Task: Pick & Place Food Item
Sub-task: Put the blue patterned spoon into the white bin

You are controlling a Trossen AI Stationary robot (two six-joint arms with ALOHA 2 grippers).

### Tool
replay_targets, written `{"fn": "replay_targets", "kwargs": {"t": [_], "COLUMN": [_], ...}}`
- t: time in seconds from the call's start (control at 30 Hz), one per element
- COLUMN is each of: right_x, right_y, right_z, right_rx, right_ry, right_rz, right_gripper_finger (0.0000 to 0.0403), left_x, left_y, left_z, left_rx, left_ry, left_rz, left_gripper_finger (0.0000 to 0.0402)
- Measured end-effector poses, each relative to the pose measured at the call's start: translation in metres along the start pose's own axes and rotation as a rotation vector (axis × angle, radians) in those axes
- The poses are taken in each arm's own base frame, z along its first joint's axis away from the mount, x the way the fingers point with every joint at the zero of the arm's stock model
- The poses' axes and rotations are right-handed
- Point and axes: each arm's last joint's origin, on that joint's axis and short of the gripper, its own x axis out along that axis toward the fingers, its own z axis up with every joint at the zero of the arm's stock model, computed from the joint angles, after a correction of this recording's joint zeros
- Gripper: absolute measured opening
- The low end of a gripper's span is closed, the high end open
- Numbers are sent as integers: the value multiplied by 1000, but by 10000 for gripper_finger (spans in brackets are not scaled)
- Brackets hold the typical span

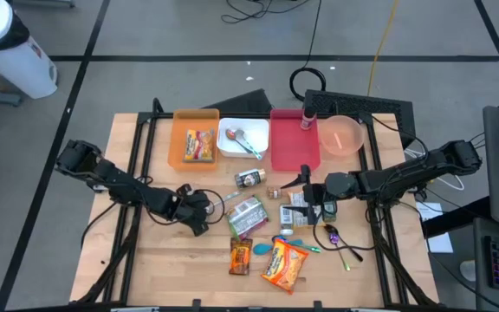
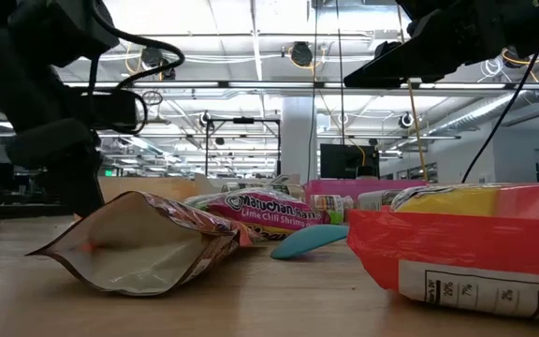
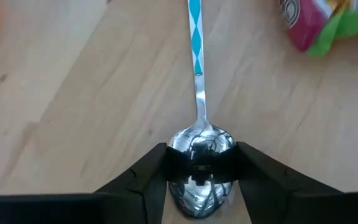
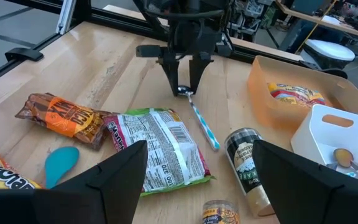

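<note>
Left pincer grips the bowl of the steel spoon with blue-and-white handle; handle runs straight ahead toward the dark jar. Right pincer open, idle.

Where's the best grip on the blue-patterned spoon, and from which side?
At the bowl, from straight above: the spoon lies flat on the table, and its bowl is the widest part. The left end effector already brackets it, a finger on each edge.

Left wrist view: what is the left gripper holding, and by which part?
The left gripper holds a spoon by its bowl, on the table.
</note>
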Motion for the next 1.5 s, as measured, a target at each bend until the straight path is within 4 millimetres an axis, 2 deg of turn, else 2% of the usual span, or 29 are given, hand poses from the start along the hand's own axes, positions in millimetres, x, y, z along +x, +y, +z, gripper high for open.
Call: {"fn": "replay_targets", "kwargs": {"t": [0.2, 0.5, 0.73, 0.97, 1.13, 1.3, 1.5], "right_x": [0, 0, 0, 23, 42, 52, 61], "right_y": [0, 0, -1, 15, 32, 36, 34], "right_z": [0, 1, 5, 1, -7, -4, 6], "right_rx": [0, -4, -91, -355, -535, -603, -631], "right_ry": [0, -5, -49, -114, -188, -302, -322], "right_rz": [0, -1, -10, 7, 10, -44, -48], "right_gripper_finger": [281, 281, 281, 281, 281, 281, 281], "left_x": [-22, -53, -70, -82, -83, -85, -88], "left_y": [11, 25, 29, 22, 20, 18, 16], "left_z": [1, 7, 14, 26, 35, 41, 47], "left_rx": [-31, -56, -39, 22, 26, 37, 47], "left_ry": [-8, -110, -221, -340, -338, -333, -369], "left_rz": [14, 14, -35, -173, -325, -452, -533], "left_gripper_finger": [167, 173, 175, 176, 176, 167, 174]}}
